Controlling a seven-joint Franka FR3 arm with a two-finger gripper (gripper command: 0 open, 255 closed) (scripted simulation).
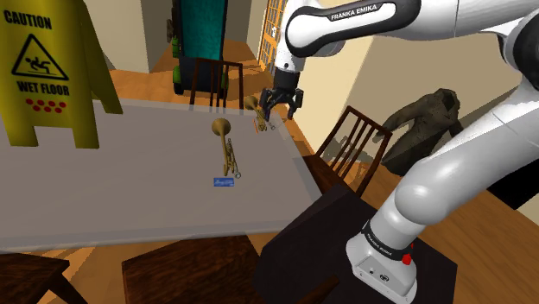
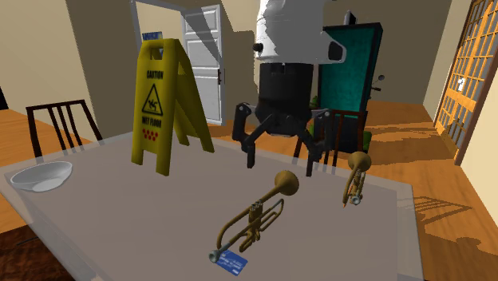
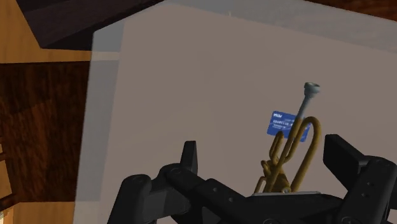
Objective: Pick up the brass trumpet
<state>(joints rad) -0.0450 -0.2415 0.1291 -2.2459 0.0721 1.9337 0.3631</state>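
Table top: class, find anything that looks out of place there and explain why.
A yellow wet-floor caution sign stands upright on the grey table, near a white bowl. It looks odd because such signs belong on floors, not tables.

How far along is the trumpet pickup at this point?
Done: only the approach. The claw hangs open above the table, holding nothing. In hand: lining up. The wrist view looks down on the larger trumpet, the blue card at its mouthpiece, nearer one finger than centred. Left: descend, close, lift. Both it and the smaller trumpet lie on the table.
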